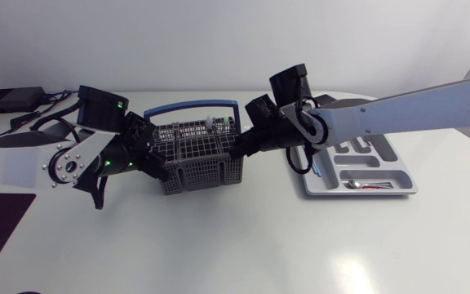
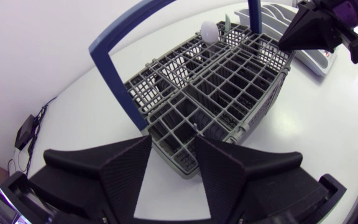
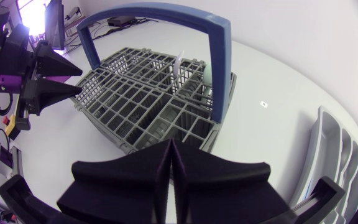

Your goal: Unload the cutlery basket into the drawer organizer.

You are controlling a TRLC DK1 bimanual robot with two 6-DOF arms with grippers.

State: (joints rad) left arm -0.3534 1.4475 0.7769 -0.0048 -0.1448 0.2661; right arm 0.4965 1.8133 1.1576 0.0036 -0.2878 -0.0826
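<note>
The cutlery basket (image 1: 198,159), a grey grid box under an arched blue handle (image 1: 190,107), stands on the white tabletop (image 1: 235,237) between the two hands, one at each short end. The left hand (image 1: 148,155) is at one end with its two wedge fingers spread apart. In its wrist view the near corner of the basket (image 2: 210,93) sits in the gap of that hand (image 2: 173,140), and whether either finger touches the grid cannot be told. The right hand (image 1: 241,149) is at the opposite end, its fingers pressed together with nothing visible between them. In its own view the hand (image 3: 171,144) points at the basket (image 3: 148,102), which is just ahead of it, with the handle rising beyond the fingertips. Each wrist view shows the other hand across the basket: the right hand (image 2: 306,31) as a closed wedge, the left hand (image 3: 79,82) with its fingers parted. A white-tipped utensil (image 2: 210,30) and a pale green piece (image 2: 227,25) stand upright in the compartments nearest the right hand. The drawer organizer (image 1: 402,167) lies flat on the tabletop behind the right hand, apart from the basket. In the compartment of the organizer farthest from that hand lie a spoon (image 1: 353,185) and a red-handled piece (image 1: 374,187).
</note>
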